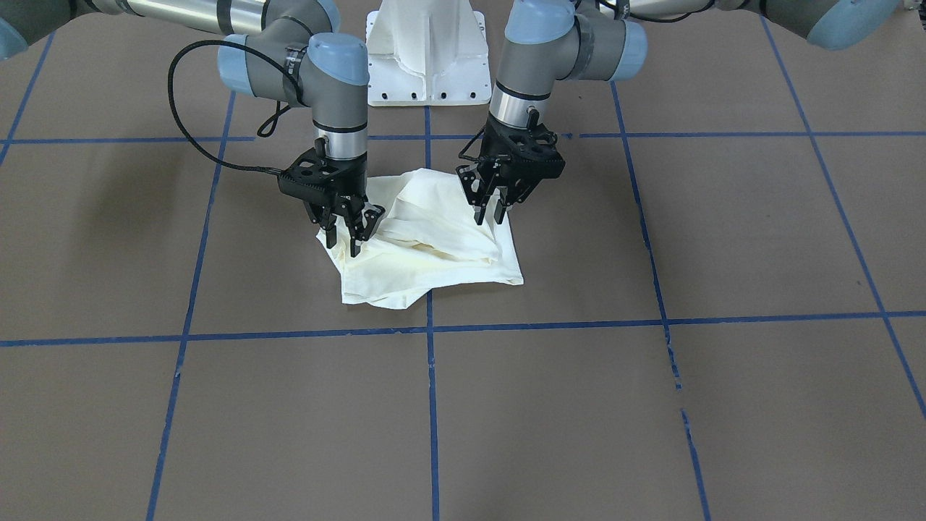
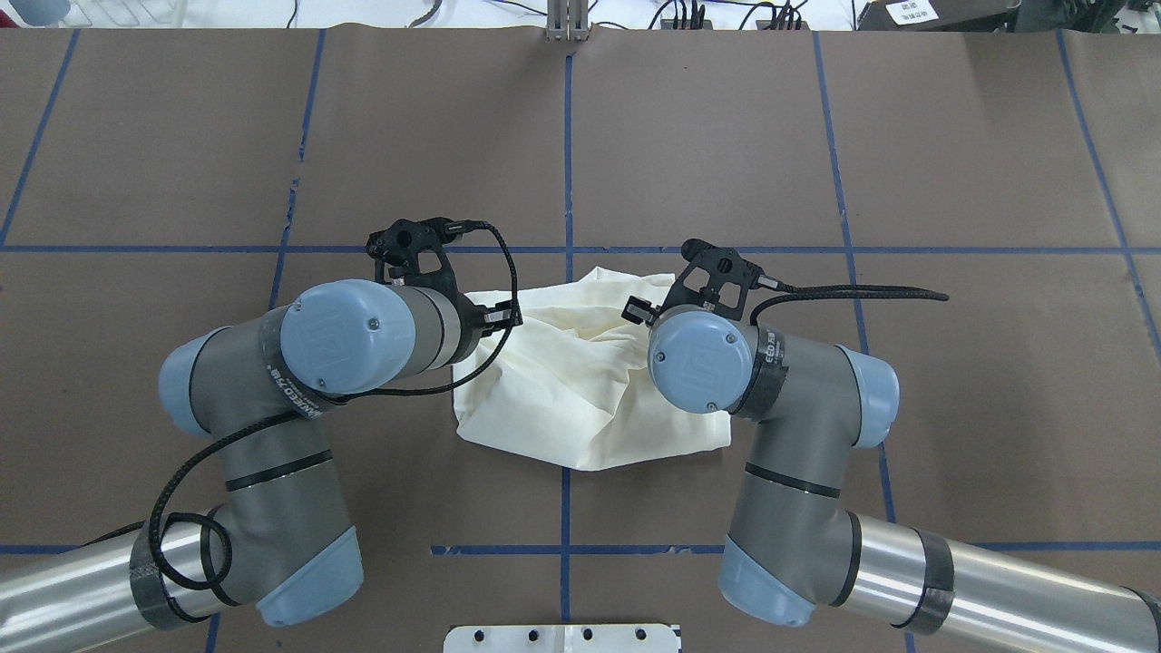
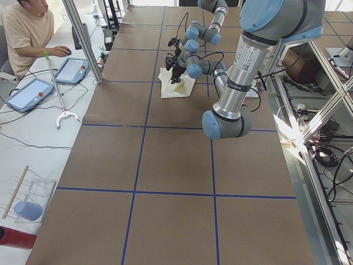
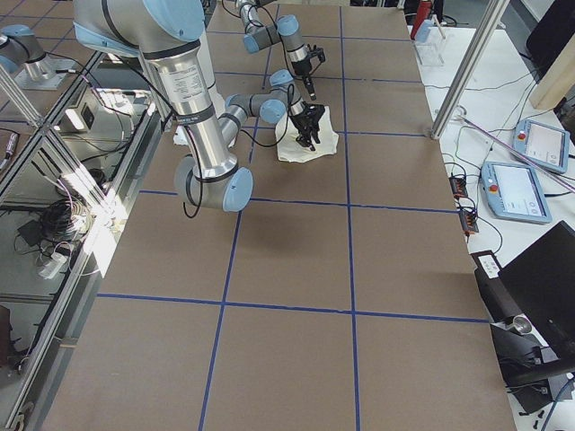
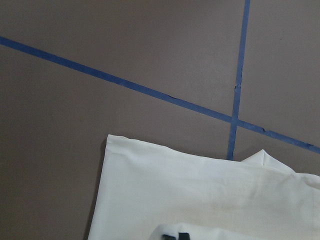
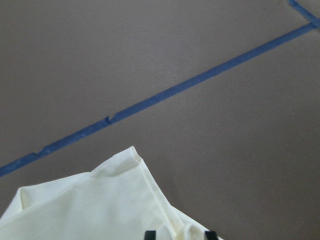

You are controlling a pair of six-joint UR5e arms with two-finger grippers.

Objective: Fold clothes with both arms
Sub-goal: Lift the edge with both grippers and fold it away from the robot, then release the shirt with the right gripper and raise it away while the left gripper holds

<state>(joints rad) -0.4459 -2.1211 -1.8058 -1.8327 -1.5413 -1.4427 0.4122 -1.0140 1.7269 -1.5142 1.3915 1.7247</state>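
Note:
The cream shirt (image 1: 434, 253) lies folded into a rough square at the table's middle, plain side up with its top layers bunched; no print shows. It also shows in the overhead view (image 2: 580, 390). My left gripper (image 1: 490, 215) points down at the shirt's edge on its side. In the left wrist view its tips (image 5: 177, 236) sit close together, above the cloth (image 5: 200, 195). My right gripper (image 1: 343, 242) stands on the opposite edge. In the right wrist view (image 6: 180, 234) its jaws are apart, with a fold of cloth (image 6: 100, 205) between them. In the overhead view the wrists hide part of both grippers.
The white base pedestal (image 1: 427, 58) stands just behind the shirt. Blue tape lines (image 1: 431, 329) grid the brown table. An operator (image 3: 27, 33) sits at a side desk with tablets (image 3: 30, 93), off the table.

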